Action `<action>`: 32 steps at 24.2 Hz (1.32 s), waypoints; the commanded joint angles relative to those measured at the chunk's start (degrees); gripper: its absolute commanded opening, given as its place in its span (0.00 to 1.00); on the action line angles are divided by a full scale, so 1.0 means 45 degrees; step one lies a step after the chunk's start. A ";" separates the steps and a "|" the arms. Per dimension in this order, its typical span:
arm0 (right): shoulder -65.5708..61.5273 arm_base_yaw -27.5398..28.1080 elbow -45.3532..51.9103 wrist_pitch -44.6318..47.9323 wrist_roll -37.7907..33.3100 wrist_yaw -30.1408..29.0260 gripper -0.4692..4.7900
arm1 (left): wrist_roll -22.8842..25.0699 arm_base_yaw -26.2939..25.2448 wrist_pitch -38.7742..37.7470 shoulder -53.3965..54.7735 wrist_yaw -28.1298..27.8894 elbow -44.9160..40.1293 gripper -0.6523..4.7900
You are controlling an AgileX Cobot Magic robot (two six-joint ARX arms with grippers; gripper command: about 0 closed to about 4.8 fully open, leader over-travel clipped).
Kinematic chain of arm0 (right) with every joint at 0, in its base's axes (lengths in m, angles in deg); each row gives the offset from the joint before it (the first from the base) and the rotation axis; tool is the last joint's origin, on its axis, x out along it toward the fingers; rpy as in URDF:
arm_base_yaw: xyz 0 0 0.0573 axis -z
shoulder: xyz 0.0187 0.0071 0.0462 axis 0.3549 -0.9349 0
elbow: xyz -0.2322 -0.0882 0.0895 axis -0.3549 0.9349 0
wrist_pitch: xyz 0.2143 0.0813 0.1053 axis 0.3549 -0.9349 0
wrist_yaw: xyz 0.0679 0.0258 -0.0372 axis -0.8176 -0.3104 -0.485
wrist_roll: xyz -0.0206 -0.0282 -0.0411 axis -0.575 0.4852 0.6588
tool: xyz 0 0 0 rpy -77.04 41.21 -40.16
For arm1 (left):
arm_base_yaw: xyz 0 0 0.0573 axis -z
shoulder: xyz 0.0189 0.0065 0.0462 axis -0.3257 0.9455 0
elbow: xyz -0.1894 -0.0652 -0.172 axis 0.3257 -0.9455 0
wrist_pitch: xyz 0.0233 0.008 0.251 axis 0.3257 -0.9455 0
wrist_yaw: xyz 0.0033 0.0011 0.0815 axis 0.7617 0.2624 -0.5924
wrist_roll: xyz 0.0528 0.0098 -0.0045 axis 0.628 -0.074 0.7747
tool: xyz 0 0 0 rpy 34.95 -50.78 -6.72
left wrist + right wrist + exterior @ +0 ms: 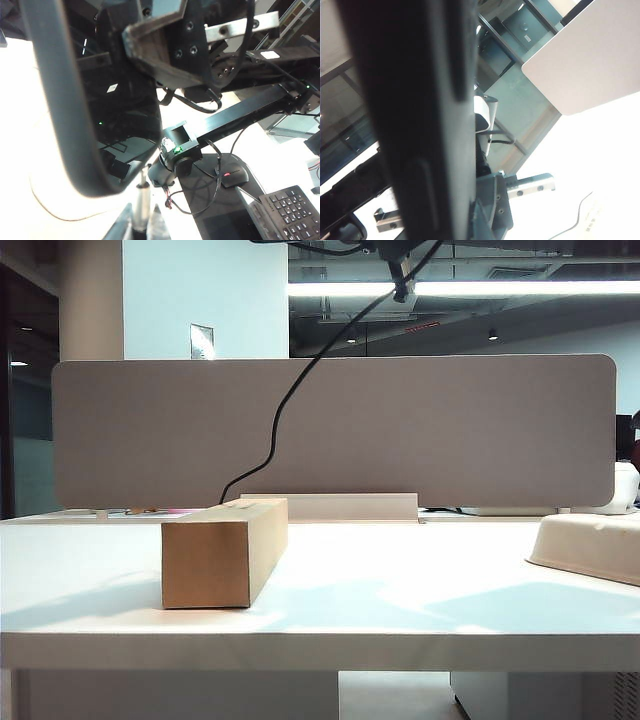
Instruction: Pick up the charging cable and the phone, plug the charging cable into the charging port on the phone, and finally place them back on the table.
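Surface (pixel 400 600): white, flat, thick pale front edge, open room across the middle and front. A plain cardboard box (pixel 215 560) stands left of centre; an off-white rounded tray (pixel 590 545) sits at the right edge. A grey fabric divider (pixel 450 430) closes the rear. The thin black cable (pixel 290 400) hangs from above, dropping behind the box. The phone (pixel 100 100), glossy, black and round-cornered, is raised off the surface, filling both wrist views. Left hand and right hand: both closed together; the right clamps the phone, what the left clamps cannot be told.

A cardboard box (pixel 224 552) before the grey divider (pixel 333 430).
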 commanded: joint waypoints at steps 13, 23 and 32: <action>0.0044 -0.0029 -0.0102 -0.1073 0.1477 -0.0151 0.08 | -0.1404 0.0019 0.1428 0.0141 0.0729 0.0063 0.11; -0.0034 -0.0039 -0.0102 -0.1613 0.2123 -0.0146 0.08 | -0.4099 0.0136 0.4405 0.0155 0.0733 0.0063 0.11; -0.0636 -0.0087 -0.0102 -0.1885 0.2399 -0.0369 0.08 | -0.4556 0.0097 0.4945 0.0155 0.0675 0.0053 0.11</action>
